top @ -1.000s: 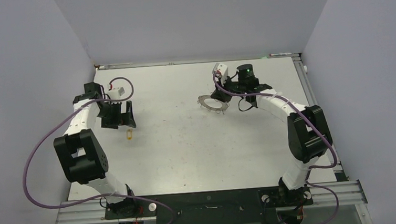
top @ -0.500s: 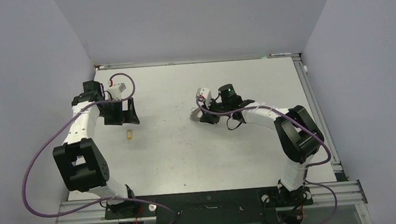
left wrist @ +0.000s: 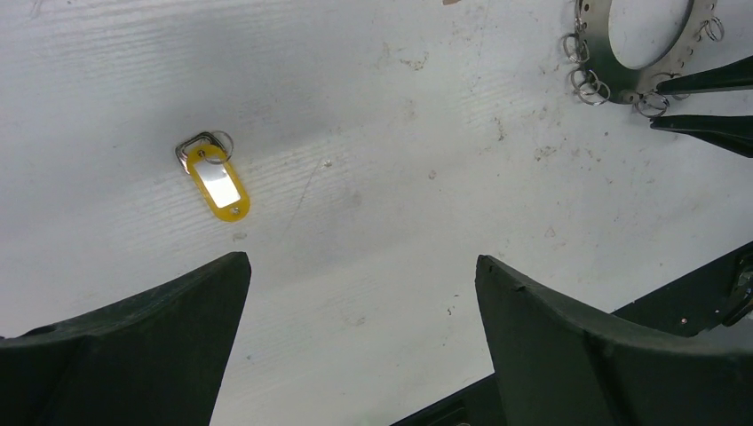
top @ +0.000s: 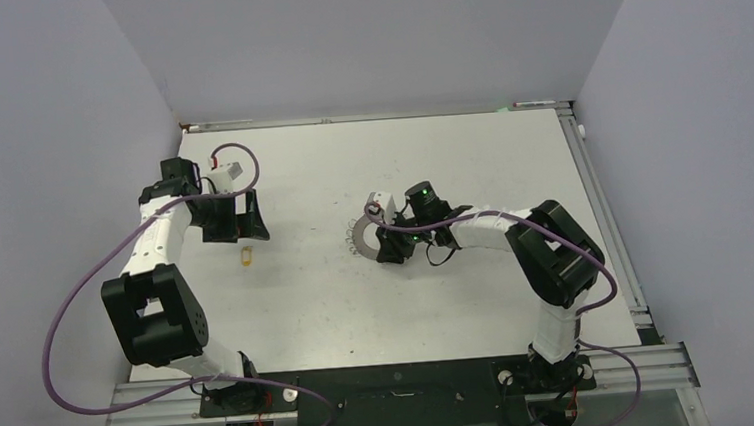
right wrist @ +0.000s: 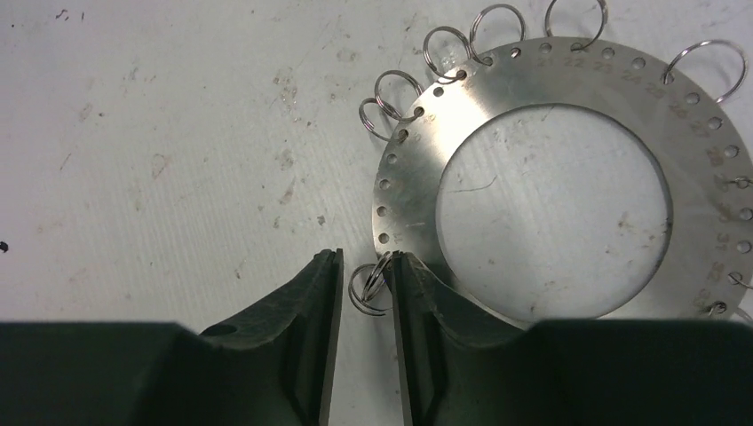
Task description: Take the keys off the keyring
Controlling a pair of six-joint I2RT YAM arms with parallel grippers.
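Note:
The keyring is a flat grey metal ring with a wide hole and thin wire loops round its edge. It lies near the table's middle and shows at the top right of the left wrist view. My right gripper is nearly closed at its rim, its fingers parted round one small wire loop, with its right finger over the ring's edge. A key, a small yellow tag on a silver loop, lies loose on the table. My left gripper is open and empty, just beyond the key.
The white table is scuffed and walled on three sides. My right gripper's fingers show at the right edge of the left wrist view. Purple cables hang from both arms.
My right gripper has moved left and nearer, and the keyring has come along with it. My left gripper has shifted slightly; the yellow key has stayed put.

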